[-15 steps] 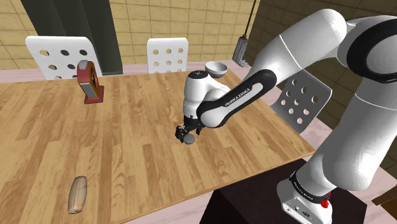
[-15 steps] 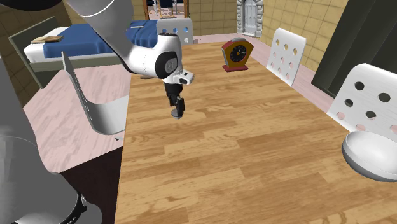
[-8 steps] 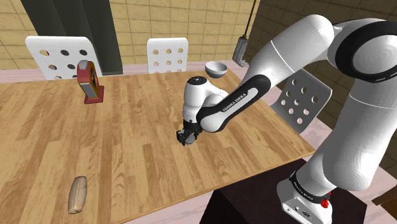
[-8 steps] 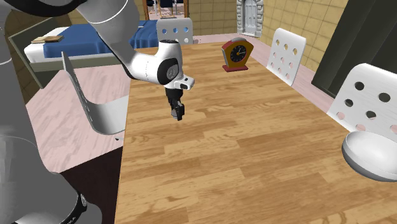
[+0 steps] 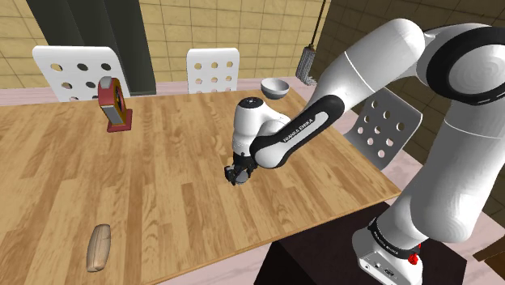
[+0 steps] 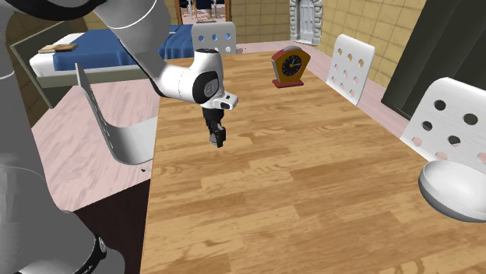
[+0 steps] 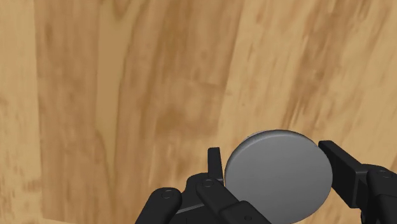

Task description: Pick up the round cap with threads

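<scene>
Lifting should go straight up and slowly, since the all-black gripper (image 7: 273,160) clasps the flat grey round cap (image 7: 278,177) only by its rim, close to the brown wooden table (image 7: 127,76).

One wooden bench (image 5: 162,178) carries one red clock (image 5: 113,104), one grey bowl (image 5: 276,87) and one tan loaf-shaped object (image 5: 99,247). There is one grey round cap (image 7: 278,175) and one white arm (image 5: 388,73) with two black jaws. White perforated chairs (image 5: 213,69) number three in the shoulder view, while the second exterior view counts four chairs. Beyond the bench are one broom (image 5: 307,58) and one bed (image 6: 74,62).
</scene>
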`<action>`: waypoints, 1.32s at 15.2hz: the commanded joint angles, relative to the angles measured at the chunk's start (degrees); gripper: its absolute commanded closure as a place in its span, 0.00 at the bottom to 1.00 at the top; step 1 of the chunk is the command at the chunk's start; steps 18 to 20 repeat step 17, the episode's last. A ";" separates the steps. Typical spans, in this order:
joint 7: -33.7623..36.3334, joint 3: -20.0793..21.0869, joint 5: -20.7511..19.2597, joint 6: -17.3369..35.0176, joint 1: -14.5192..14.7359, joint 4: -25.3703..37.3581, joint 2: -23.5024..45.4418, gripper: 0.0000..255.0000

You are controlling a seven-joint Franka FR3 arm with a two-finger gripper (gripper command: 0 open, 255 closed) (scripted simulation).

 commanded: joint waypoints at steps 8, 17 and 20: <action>-2.20 1.30 3.12 -5.44 -0.89 0.42 -5.26 1.00; -3.86 1.89 5.48 -10.59 -1.30 1.57 -9.53 1.00; -3.86 1.89 5.48 -10.59 -1.30 1.57 -9.53 1.00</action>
